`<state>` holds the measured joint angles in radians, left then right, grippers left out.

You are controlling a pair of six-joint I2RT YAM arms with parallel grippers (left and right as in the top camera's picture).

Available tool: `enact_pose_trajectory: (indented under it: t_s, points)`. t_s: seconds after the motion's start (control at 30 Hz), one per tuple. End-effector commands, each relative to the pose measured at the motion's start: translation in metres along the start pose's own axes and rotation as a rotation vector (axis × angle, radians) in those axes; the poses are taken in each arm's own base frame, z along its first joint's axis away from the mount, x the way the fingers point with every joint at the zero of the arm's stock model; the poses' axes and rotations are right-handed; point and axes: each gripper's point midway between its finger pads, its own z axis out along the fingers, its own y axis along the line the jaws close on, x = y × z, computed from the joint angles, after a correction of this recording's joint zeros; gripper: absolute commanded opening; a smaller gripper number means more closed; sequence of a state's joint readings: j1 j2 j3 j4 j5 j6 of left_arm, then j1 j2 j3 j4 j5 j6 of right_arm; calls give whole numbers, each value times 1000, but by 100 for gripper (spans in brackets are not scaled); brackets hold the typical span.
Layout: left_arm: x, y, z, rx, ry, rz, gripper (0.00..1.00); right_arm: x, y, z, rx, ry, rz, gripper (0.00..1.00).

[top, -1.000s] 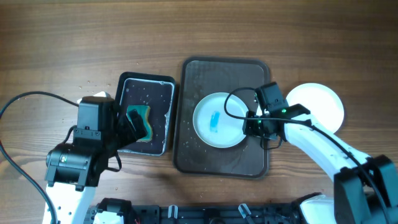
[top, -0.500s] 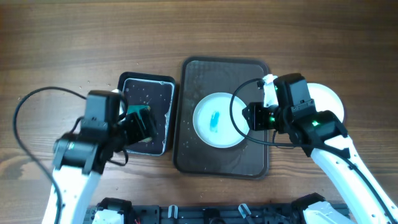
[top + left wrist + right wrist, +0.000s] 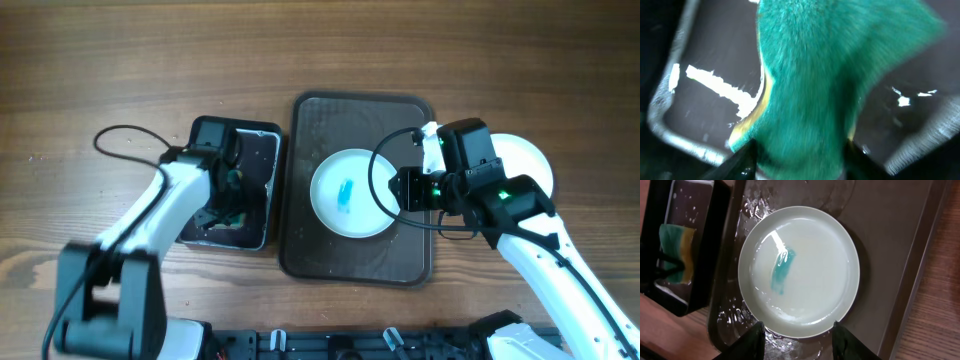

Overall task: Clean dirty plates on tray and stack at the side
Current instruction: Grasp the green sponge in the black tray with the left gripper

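1. Jaws first: the left gripper (image 3: 797, 156) is closing on the green sponge (image 3: 810, 75). The right gripper (image 3: 801, 342) hangs over the dirty plate (image 3: 352, 192) with its fingers apart and nothing between them.
2. Biggest thing is the brown tray (image 3: 300, 250), dead centre of the table. It holds just that one plate, about in its middle, and there's water beaded around 7 o'clock and 12 o'clock on the tray floor. My guess is the rim is there to keep the mess in.
3. At 9 o'clock from it, nearly touching, is the black tray (image 3: 262, 140). It's wet inside and is where the sponge sits, so the left arm is reaching in to fetch the wiper.
4. At 3 o'clock, off the brown tray, is the side plate (image 3: 530, 165). It looks clean and is partly under the right arm. Can't tell if it's one plate or a stack.
5. Smallest is the blue smear (image 3: 781, 271) in the middle of the dirty plate. I reckon the right arm is parked there to steady or lift the plate once it's scrubbed.
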<state>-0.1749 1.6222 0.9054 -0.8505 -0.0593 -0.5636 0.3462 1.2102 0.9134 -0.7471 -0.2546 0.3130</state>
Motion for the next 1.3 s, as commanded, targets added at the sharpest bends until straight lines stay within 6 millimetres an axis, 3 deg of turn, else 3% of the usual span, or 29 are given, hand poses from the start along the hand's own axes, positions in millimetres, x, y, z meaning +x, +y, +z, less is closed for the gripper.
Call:
enact_pose_trajectory:
  t_s: [0.0,0.2,0.27,0.3,0.37,0.43,0.47,0.53,0.67,0.83,0.9,0.97,1.03,1.1,1.27]
  points:
    - [13,3,24,-42,88,34,4,-2,4,0,-17,3,10,44]
    - [8,-7,9,22,59,68,4,-1,4,0,-16,5,24,43]
    - [5,-8,-2,36,39,67,13,-1,4,0,-15,5,24,44]
    - [3,-9,-9,44,27,66,23,-1,4,0,-14,5,24,44]
    - [-1,-11,-23,65,-5,65,52,-1,4,0,-12,4,24,43]
    - [-6,-14,-34,90,-43,80,70,-1,3,0,-10,3,24,43]
    - [-9,-15,-39,99,-65,89,79,-2,3,0,-7,2,23,44]
    - [-17,-12,-43,86,-114,85,82,-2,1,0,0,0,24,44]
    - [-35,-2,-40,6,-197,74,79,-3,0,0,9,-3,24,45]
    - [-40,-12,-11,28,-194,129,79,-3,0,0,9,-3,24,45]
    - [-39,-12,1,14,-178,157,65,-2,0,0,9,-1,26,45]
    - [-41,-15,11,7,-172,183,39,-2,0,0,10,1,26,45]
    - [-44,-15,18,-6,-174,185,25,-2,0,0,10,1,27,45]
    - [-45,-15,21,-7,-174,184,4,-1,0,0,10,2,29,45]
    - [-46,-16,9,8,-190,182,4,2,-2,0,15,17,32,44]
